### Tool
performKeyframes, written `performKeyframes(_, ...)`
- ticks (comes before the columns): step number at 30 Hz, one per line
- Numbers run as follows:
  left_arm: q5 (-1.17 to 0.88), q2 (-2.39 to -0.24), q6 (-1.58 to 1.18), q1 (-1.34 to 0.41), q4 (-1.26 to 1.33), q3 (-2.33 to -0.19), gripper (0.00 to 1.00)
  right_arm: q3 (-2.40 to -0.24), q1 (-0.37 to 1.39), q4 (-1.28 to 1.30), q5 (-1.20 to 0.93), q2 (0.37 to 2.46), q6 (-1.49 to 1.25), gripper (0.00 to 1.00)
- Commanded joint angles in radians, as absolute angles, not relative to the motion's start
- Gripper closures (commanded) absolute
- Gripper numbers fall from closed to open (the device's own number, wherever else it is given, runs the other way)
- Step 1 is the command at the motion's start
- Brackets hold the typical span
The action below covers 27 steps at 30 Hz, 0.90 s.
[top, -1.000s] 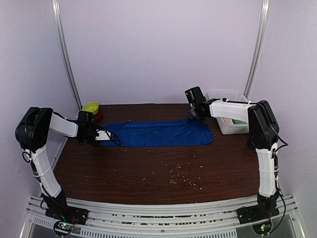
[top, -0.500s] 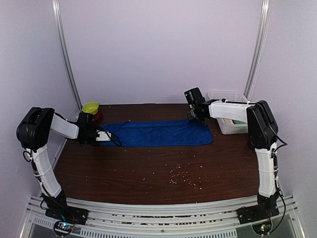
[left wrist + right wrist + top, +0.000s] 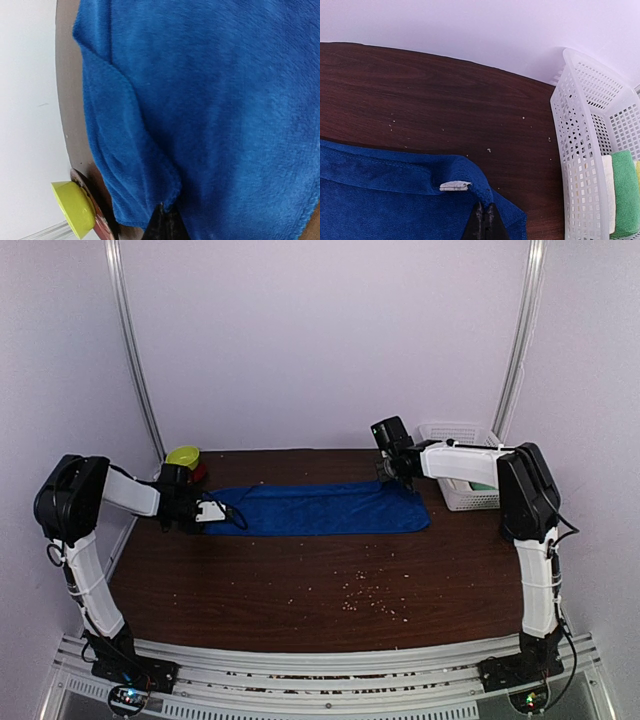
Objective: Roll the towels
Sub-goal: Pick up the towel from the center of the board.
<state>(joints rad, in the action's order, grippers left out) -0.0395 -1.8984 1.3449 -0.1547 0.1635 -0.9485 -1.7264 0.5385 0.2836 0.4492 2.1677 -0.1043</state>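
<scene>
Left fingers [image 3: 160, 227] have clamped onto the blue towel's [image 3: 320, 510] left corner.

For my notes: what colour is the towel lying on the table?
The towel is plain royal blue, shown best in the left wrist view.

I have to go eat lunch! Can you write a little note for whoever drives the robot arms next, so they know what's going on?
Left gripper: jaws shut on the left end of the blue towel.
Right gripper: jaws shut on its far right corner.
Towel: stretched out, far edge folded over, along the back of the table, beside the basket, which holds a cream cloth and a green cloth.
Done: both ends pinched.
Left: rolling the blue towel; it is not yet rolled.
</scene>
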Motion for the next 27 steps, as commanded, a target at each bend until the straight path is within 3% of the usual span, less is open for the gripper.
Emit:
performKeyframes(1, -0.09, -1.911, 1.226, -0.157, 0.1, -1.039, 1.0, -1.749, 0.546, 0.295, 0.45, 2.183, -0.112, 1.0)
performKeyframes(9, -0.221, -1.901, 1.04, -0.095, -0.086, -1.204, 1.0, -1.742, 0.549, 0.299, 0.453, 2.172, -0.108, 1.0)
performKeyframes(17, -0.244, -1.838, 0.792, -0.022, -0.106, -1.272, 1.0, -1.729, 0.539, 0.296, 0.445, 2.124, -0.103, 1.0)
performKeyframes(27, -0.28, -1.621, 0.538, 0.036, -0.066, -1.211, 1.0, -1.58, 0.53, 0.28, 0.391, 1.908, -0.133, 1.0)
